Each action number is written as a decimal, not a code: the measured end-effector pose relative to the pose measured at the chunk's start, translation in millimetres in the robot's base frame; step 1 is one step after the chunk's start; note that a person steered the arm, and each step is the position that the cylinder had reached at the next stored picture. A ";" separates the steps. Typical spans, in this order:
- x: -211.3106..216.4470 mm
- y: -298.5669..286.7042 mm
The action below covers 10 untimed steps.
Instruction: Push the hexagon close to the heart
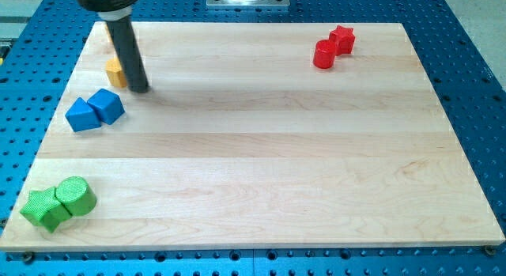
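My tip (pixel 140 89) rests on the board at the view's upper left. A yellow block (pixel 115 72) lies just left of the rod, touching it or nearly so; the rod hides part of it and its shape is unclear. A sliver of a second yellow block (pixel 105 36) shows higher up, left of the rod near the board's top edge, mostly hidden. I cannot tell which one is the hexagon and which the heart.
A blue cube (pixel 107 106) and a blue wedge-like block (pixel 82 116) touch each other just below-left of my tip. A green star (pixel 43 209) and a green cylinder (pixel 77 196) sit at the bottom left corner. A red cylinder (pixel 324 54) and a red star (pixel 342 39) sit at the top right.
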<state>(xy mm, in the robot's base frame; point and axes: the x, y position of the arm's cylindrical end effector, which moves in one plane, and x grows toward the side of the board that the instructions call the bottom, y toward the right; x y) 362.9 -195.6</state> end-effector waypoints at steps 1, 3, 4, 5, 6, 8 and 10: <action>-47.7 -24.8; -16.9 -41.7; -40.6 -76.5; -58.3 -54.4; -64.2 -42.8; -63.0 -33.7; -58.5 -29.4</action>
<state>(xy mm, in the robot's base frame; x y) 304.4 -225.0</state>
